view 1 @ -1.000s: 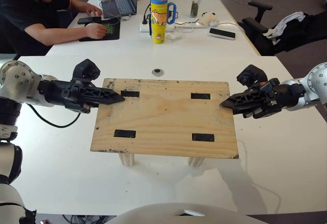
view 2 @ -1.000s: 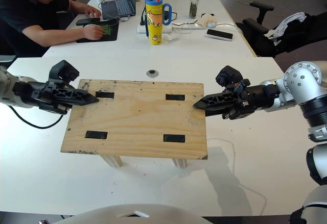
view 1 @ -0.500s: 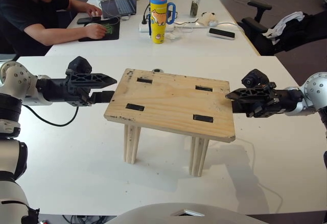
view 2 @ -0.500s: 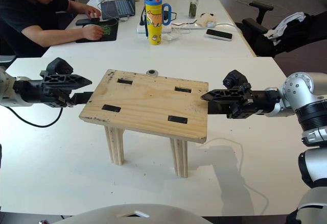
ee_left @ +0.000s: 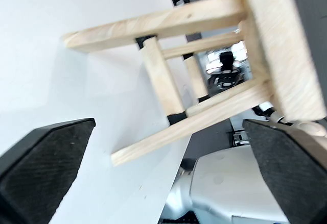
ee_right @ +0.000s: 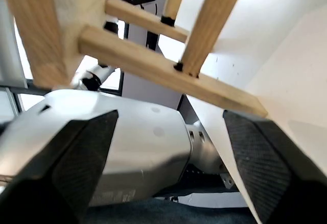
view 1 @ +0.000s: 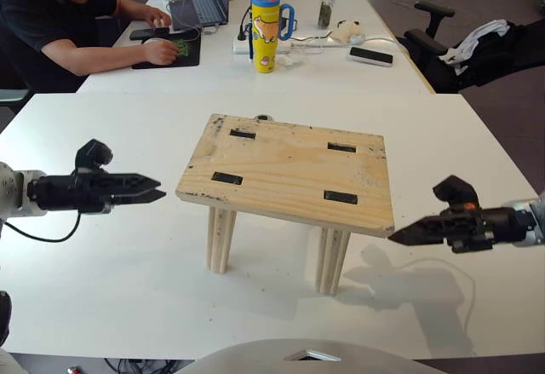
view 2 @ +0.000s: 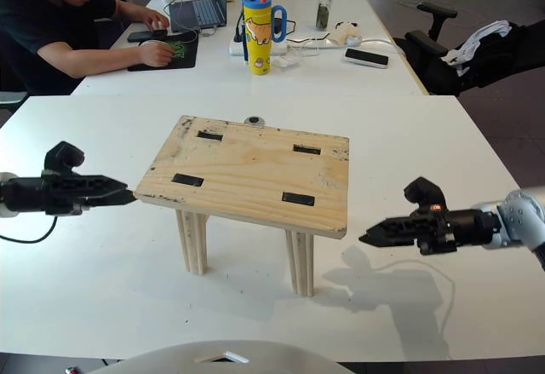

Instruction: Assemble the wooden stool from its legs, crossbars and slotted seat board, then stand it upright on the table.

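The assembled wooden stool (view 1: 289,168) stands upright on its legs (view 1: 220,238) in the middle of the white table (view 1: 102,280), its slotted seat board (view 1: 255,163) on top with the four dark slots facing up and its long axis running left to right. The stool sits squarely between the two arms. The left gripper (view 1: 146,193) points at it from the left, just below the level of the seat's edge, while the right gripper (view 1: 407,235) points in from the right, low beside the near right corner. Neither touches the wood, and it cannot be told which is nearer. Both sets of jaws are spread wide and hold nothing, with the left pads (ee_left: 46,157) and the right pads (ee_right: 87,152) clear of the stool. The task looks complete, so any coming move would only be the arms drawing back toward the robot. A yellow cup (view 1: 266,33), a laptop (view 1: 197,8) and a phone (view 1: 370,54) sit on the far table, well behind the stool.
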{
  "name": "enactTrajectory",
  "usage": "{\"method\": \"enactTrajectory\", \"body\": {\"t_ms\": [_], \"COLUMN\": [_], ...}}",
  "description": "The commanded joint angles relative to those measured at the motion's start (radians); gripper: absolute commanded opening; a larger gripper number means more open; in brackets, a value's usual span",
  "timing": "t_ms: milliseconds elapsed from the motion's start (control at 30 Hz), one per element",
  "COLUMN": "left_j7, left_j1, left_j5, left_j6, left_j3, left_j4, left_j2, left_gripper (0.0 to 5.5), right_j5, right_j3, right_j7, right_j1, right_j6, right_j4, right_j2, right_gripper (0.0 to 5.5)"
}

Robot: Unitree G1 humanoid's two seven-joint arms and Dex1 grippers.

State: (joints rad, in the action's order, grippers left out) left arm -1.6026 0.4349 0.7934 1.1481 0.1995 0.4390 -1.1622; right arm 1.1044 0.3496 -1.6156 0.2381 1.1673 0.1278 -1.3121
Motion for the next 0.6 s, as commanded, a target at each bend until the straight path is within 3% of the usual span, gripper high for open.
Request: {"method": "enactTrajectory", "body": {"t_ms": [33,100,167,367,467,600], "left_j7": [-0.012,-0.011,-0.011,-0.011,0.113,0.175], "left_j1": [-0.327,-0.458,-0.511,-0.513,-0.449,-0.444], "left_j5": [-0.235,-0.398,-0.377,0.017,0.074,0.074], "left_j6": [-0.513,-0.784,-0.829,-0.584,-0.496,-0.446], "left_j3": [0.153,0.207,0.204,0.08,0.044,0.02], "left_j4": [-0.145,-0.199,-0.281,-0.731,-0.859,-0.916], "left_j2": [-0.203,-0.28,-0.316,-0.354,-0.191,-0.135], "left_gripper": [4.91,4.6,4.25,3.34,2.85,2.19], "right_j5": [0.005,-0.023,-0.117,-0.048,-0.077,-0.112], "right_j3": [-0.156,-0.194,-0.168,-0.156,-0.134,-0.139], "right_j7": [0.042,0.146,0.219,0.422,0.532,0.581], "right_j1": [-0.283,-0.412,-0.507,-0.505,-0.431,-0.413], "right_j6": [-0.137,-0.207,-0.296,-0.299,-0.303,-0.294], "right_j4": [-0.309,-0.472,-0.585,-0.627,-0.576,-0.566], "right_j2": [-0.031,0.017,0.04,0.287,0.432,0.487], "right_gripper": [3.36,3.02,2.66,1.72,1.22,0.53]}}
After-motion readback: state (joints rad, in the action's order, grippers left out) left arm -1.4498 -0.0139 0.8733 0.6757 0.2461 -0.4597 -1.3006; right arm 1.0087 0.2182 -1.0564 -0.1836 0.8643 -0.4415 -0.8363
